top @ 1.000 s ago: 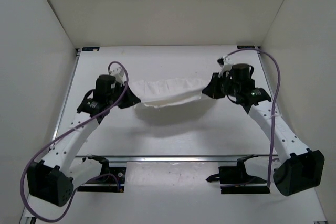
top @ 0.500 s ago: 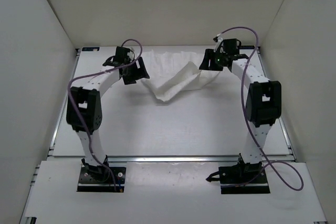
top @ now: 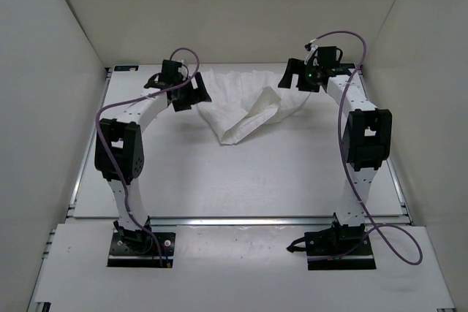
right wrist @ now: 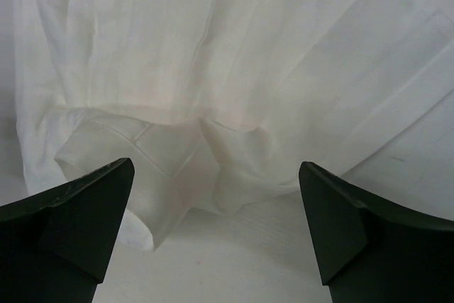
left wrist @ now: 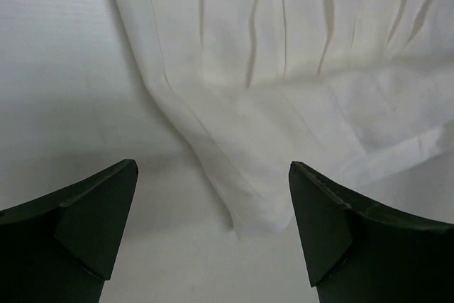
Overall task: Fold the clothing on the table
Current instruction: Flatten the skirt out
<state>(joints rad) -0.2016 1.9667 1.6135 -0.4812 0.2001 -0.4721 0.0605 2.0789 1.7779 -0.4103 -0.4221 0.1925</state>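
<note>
At the near edge, the two arm bases sit bolted side by side, the left base (top: 135, 245) and the right base (top: 340, 243), just nearer than a thin metal rail (top: 241, 220) that crosses the table (top: 241, 180). Beyond the rail the white surface lies bare up to the middle. Both arms rise from their bases and reach toward the far side, each trailing a purple cable (top: 344, 34).

The clothing (top: 245, 100) lies on the far half of the table, about midway between left and right, with the grippers at its two ends. It is rumpled, not flat: a doubled-over flap runs toward the near side and ends in a blunt point, while the rest spreads in pleated wrinkles toward the far edge.

The left gripper (left wrist: 213, 172) stands wide open and has hold of nothing. Its dark fingers (left wrist: 92, 225) are spread well apart, with a loose corner of the cloth resting on the table between them.

The right gripper (right wrist: 216, 168) is likewise wide open and empty. Its fingers (right wrist: 340, 225) flank a bunched, folded hem that lies on the surface just beyond the tips.

Farthest off, a plain white back wall (top: 241, 12) closes the enclosure.
</note>
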